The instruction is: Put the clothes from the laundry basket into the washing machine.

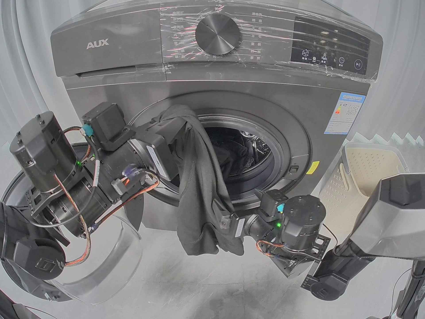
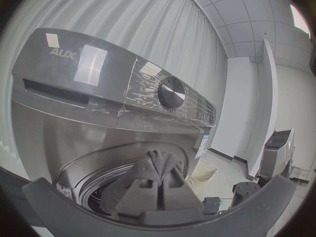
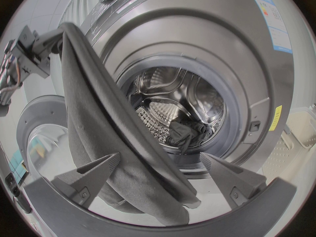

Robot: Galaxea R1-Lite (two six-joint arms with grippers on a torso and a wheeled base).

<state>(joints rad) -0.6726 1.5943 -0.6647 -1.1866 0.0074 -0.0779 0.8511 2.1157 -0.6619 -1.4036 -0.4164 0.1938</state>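
The washer carried a pale logo at the upper left of the frame, on its drawer front. Small print ringed the dial under wrinkled clear film, too fine for me to read. A blue-and-white label with coloured bars sat to the right of the opening, and a small yellow sticker below it.

The garment was dark grey, soft and matte, with a stitched hem. It hung in long folds at the middle of the frame, across the left half of the opening. My left hand had its fingers pressed together on the garment's top fold, up at the rim of the opening. My right hand was low, at the garment's bottom edge. Its fingers were spread wide, with the cloth draping between them and not clamped.

Inside the steel drum lay another dark, crumpled piece. The door stood open at the lower left. The cream basket, its walls perforated, stood at the right, beside the washer.
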